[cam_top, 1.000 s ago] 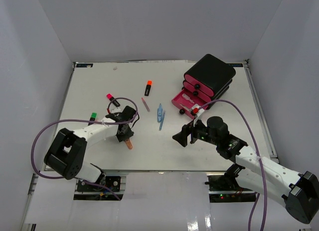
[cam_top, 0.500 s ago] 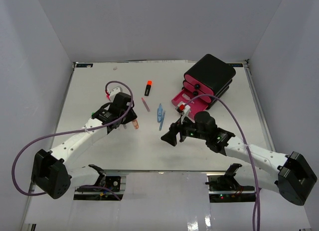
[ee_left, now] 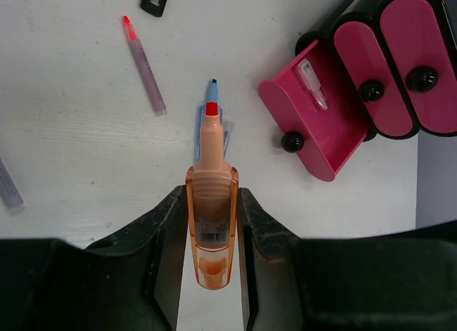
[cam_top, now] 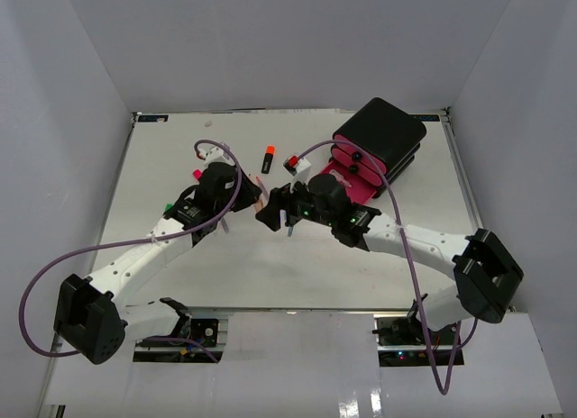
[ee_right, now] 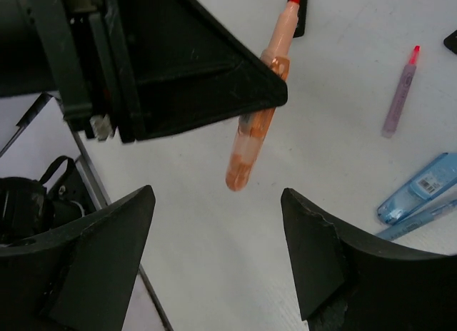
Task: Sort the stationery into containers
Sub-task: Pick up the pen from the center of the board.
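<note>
The white surface (cam_top: 162,157) carries the black drawer box (cam_top: 383,130) at its far right, with both arms reaching to the middle. The bottom pink drawer (ee_left: 328,135) stands pulled out with one small item inside; the two above are shut.

The left hand (ee_left: 212,202) is closed narrowly on an orange pen (ee_left: 211,167), raised off the surface, red tip pointing towards the back of the table. The right hand (ee_right: 214,202) faces it, jaws wide and holding nothing.

This looks like a handover. The right hand should close on the pen's free lower end, square to the barrel. The left should let go only once that grip is firm.

Blue pens (ee_right: 421,188) and a purple pen (ee_left: 145,74) lie loose below, so a dropped pen could scatter them.
</note>
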Robot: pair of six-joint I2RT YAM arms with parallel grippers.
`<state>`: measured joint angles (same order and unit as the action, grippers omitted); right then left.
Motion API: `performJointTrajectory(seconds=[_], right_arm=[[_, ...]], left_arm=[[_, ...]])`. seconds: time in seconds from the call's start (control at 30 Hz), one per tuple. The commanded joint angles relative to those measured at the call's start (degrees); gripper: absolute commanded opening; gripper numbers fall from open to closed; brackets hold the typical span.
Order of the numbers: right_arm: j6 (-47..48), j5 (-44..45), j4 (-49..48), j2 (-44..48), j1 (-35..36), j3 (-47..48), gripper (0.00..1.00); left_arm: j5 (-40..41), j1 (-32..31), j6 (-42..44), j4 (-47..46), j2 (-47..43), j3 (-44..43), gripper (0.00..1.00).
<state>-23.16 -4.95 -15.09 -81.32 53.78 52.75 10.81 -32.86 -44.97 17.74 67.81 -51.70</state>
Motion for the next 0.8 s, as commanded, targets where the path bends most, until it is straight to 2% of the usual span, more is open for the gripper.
performJointTrajectory(seconds=[0.0, 0.27, 0.7, 0.77], right_arm=[[-1.36, 4.16, -0.90, -3.92, 0.54, 5.59, 0.77], [-1.98, 3.02, -0.11, -9.47, 0.54, 10.09, 0.71], [-1.54, 3.46, -0.90, -9.56, 0.54, 9.12, 0.42], [-1.45, 3.63, -0.90, -9.47, 0.54, 8.95, 0.41]], left_arm=[[-2.37, -0.36, 1.99, -5.60, -2.51, 1.16, 0.29], [-3.69, -0.27, 2.70, -7.54, -2.95, 1.95, 0.29], [-3.51, -0.18, 2.61, -8.07, -3.12, 2.92, 0.29], [-3.43, -0.18, 2.61, -7.98, -3.12, 3.01, 0.30]])
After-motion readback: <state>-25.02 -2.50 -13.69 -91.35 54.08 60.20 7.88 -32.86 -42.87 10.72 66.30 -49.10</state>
